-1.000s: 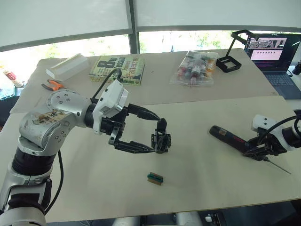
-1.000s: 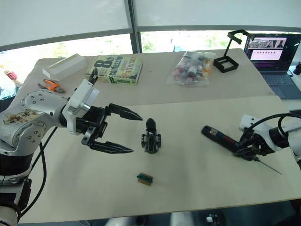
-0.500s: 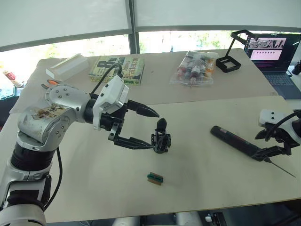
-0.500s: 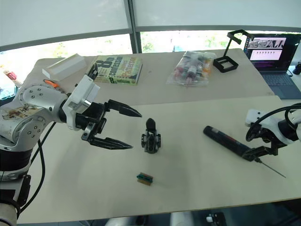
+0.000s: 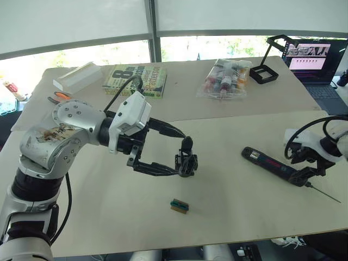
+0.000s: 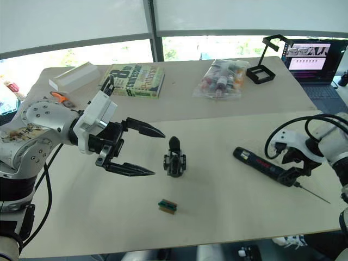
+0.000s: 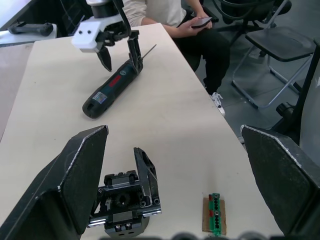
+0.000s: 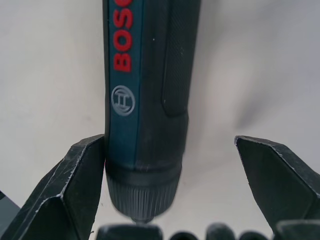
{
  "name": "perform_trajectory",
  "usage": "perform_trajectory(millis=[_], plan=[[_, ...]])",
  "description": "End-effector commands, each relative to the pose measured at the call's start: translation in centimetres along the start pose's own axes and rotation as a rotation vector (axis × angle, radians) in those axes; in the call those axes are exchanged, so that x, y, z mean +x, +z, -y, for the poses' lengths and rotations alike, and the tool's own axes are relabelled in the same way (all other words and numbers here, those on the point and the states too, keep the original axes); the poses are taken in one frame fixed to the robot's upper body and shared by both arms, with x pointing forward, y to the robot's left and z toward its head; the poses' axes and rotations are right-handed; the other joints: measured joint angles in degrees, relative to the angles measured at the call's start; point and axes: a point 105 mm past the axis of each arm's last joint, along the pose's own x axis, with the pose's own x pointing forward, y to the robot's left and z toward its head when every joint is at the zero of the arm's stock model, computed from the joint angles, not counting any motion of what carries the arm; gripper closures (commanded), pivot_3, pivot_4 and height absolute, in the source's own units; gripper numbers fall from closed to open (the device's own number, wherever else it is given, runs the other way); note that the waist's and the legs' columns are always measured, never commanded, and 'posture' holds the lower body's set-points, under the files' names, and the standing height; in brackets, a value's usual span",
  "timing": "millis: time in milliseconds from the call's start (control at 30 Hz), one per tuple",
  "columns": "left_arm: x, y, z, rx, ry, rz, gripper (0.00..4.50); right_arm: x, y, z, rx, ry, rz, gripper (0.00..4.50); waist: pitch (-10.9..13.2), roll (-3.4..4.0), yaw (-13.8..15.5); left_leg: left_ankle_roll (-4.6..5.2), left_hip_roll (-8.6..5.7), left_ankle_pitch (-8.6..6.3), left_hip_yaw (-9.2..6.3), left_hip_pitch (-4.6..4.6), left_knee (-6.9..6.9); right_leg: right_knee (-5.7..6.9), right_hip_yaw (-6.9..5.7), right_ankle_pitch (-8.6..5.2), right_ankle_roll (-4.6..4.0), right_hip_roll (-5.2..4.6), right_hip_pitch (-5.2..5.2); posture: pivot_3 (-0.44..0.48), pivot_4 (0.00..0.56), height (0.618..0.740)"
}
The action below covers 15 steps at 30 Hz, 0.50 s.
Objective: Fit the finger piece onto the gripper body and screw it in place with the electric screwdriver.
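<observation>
The gripper body stands upright on the table with one pointed black finger sticking up. My left gripper hangs open just to its left, and the body sits low between its fingers, apart from both. The electric screwdriver lies flat at the right with its thin bit pointing right. My right gripper is open and straddles the screwdriver's front end, with one finger close against the barrel. The finger piece is on the gripper body.
A small green-and-brown block lies in front of the gripper body. On the far table are a book, a white box, orange pliers, a bag of bottles, a black stand and a laptop. A seated person is beyond the table's edge.
My right gripper let go of the screwdriver, drew off to the right, then came back over its front end. The left gripper pulled back slightly and returned. The screwdriver has barely moved.
</observation>
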Motion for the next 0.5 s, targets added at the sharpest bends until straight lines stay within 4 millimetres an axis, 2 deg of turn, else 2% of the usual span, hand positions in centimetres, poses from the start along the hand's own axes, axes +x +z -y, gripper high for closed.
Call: perform_trajectory(millis=[33, 267, 500], plan=[[0.0, 1.2, 0.1, 0.045, 0.010, 0.013, 0.00, -0.5, -0.3, -0.6, 0.027, 0.034, 0.000, 0.04, 0.0, 0.00, 0.0, 0.00, 0.01, 0.00, -0.01, 0.00, 0.00, 0.00, -0.01, 0.00, 0.00, 0.02, 0.00, 0.000, 0.150, 0.740], [0.2, 1.3, 0.2, 0.054, 0.005, 0.016, 0.00, -0.5, -0.9, -1.8, 0.045, 0.061, -0.010, 0.04, 0.0, 0.00, 0.2, 0.00, 0.01, 0.00, -0.05, -0.03, 0.01, -0.01, -0.06, 0.00, 0.00, 0.02, -0.01, 0.000, 0.150, 0.740], [0.4, 1.5, 0.6, 0.070, -0.026, 0.022, 0.00, -0.2, -1.1, -1.7, 0.060, 0.046, -0.007, 0.04, 0.0, 0.00, 0.2, 0.00, 0.01, 0.00, -0.05, -0.05, 0.06, 0.00, -0.05, 0.00, 0.00, 0.02, 0.00, 0.000, 0.150, 0.740]])
